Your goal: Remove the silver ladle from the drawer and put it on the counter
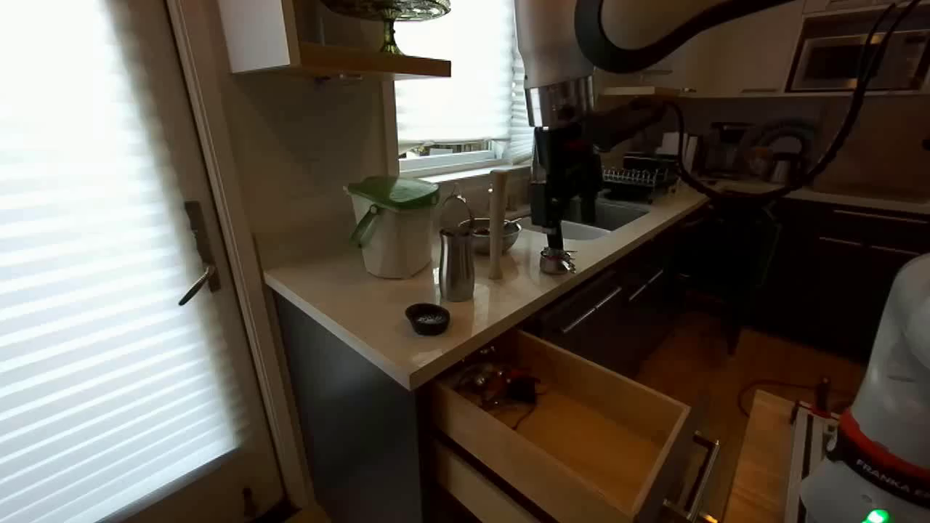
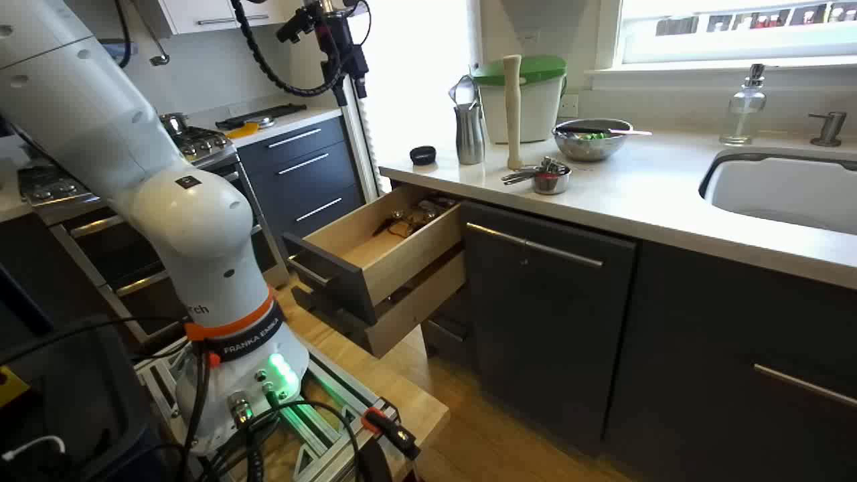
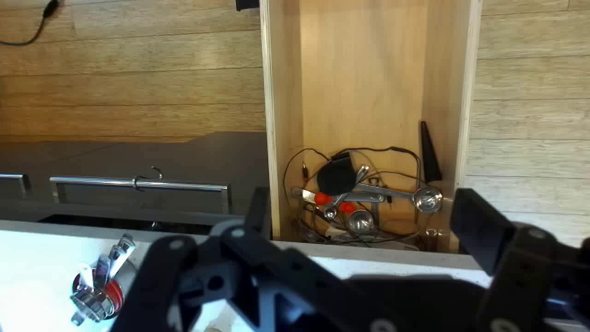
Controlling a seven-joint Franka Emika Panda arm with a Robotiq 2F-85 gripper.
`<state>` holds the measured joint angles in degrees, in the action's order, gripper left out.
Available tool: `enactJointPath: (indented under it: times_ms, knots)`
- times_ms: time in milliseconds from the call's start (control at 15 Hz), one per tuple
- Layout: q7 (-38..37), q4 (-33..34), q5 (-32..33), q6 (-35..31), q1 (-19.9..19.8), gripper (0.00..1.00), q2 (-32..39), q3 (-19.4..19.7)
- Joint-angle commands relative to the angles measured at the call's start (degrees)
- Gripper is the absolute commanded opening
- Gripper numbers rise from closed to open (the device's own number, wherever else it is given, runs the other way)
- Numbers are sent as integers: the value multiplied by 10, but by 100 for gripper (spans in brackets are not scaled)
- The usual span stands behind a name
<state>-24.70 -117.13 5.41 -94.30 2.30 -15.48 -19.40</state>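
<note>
The hand [image 3: 363, 213] (fingers apart) spans the wrist view's bottom. In the drawer [image 3: 362, 83], lower right, lies a silver ladle [image 3: 425, 198].

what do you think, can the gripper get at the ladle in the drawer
Probably yes: the drawer is pulled out and the raised gripper is open, though cords and other utensils crowd the ladle.

in the wrist view, the drawer [image 3: 364, 92] cut off at the top, its back hidden under the counter [image 3: 37, 272], fingers [image 3: 481, 226] blurred
</note>
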Motion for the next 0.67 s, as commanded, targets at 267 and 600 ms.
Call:
enactJointPath:
  times_ms: [267,600]
  knots:
    - [119,-45,-46,-47,47,100,12,49]
    - [191,-118,-96,-38,50,100,70,79]
